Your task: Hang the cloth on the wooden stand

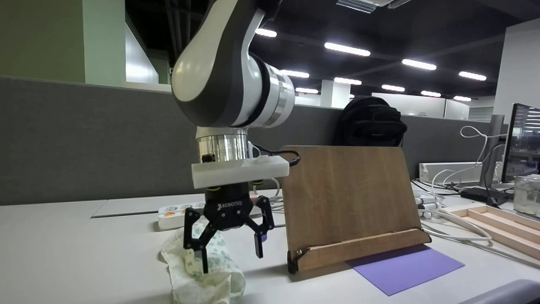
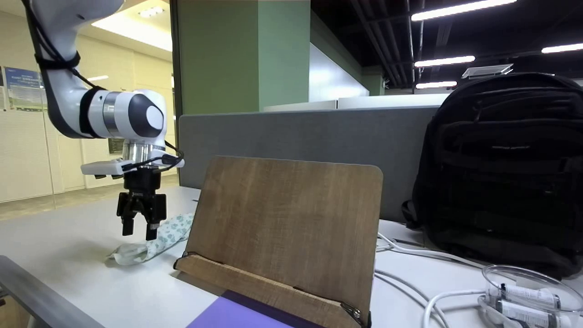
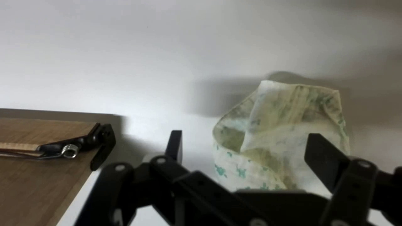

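One cloth (image 1: 221,270), pale with green print, crumpled on the white surface (image 1: 84,253), at left in an exterior view; one pincer (image 1: 232,264), jaws set wide apart, above the cloth. One wooden stand (image 1: 350,194), right of both, board leaning back; one purple sheet (image 1: 409,270), flat at its foot; one monitor (image 1: 524,139), far right.

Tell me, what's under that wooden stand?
A purple sheet sticks out from beneath the front of the wooden stand. The stand covers the rest, so how far it reaches, or whether anything else lies there, cannot be seen.
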Motion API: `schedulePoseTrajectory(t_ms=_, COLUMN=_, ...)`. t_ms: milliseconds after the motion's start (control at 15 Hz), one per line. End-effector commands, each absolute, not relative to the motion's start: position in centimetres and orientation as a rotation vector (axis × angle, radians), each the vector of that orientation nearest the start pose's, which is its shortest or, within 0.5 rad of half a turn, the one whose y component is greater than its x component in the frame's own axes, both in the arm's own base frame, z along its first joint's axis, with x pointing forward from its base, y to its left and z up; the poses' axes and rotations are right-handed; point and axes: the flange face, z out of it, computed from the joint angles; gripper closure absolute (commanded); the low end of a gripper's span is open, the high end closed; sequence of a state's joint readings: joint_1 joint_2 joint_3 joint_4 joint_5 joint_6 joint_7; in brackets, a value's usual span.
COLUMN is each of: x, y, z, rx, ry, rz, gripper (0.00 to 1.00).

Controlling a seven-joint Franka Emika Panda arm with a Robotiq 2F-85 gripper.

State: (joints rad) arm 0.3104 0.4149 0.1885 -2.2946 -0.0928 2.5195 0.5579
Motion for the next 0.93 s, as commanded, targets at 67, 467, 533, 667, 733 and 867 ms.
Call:
schedulePoseTrajectory(t_ms=67, x=45.5, y=25.2, z=14.5, rx=-3.229, ry=-0.039, rz=0.247, gripper=0.00)
schedulePoseTrajectory(t_ms=467, x=46.0, y=25.1, z=13.7, rx=-3.250, ry=-0.034, rz=0.229, gripper=0.47)
schedulePoseTrajectory(t_ms=533, x=46.0, y=25.1, z=13.6, rx=-3.252, ry=-0.034, rz=0.228, gripper=0.55)
schedulePoseTrajectory(t_ms=667, x=46.0, y=25.2, z=13.4, rx=-3.252, ry=-0.035, rz=0.230, gripper=0.67)
schedulePoseTrajectory(t_ms=733, x=45.9, y=25.2, z=13.3, rx=-3.252, ry=-0.036, rz=0.231, gripper=0.75)
schedulePoseTrajectory(t_ms=867, x=45.9, y=25.2, z=13.4, rx=-3.254, ry=-0.035, rz=0.236, gripper=0.89)
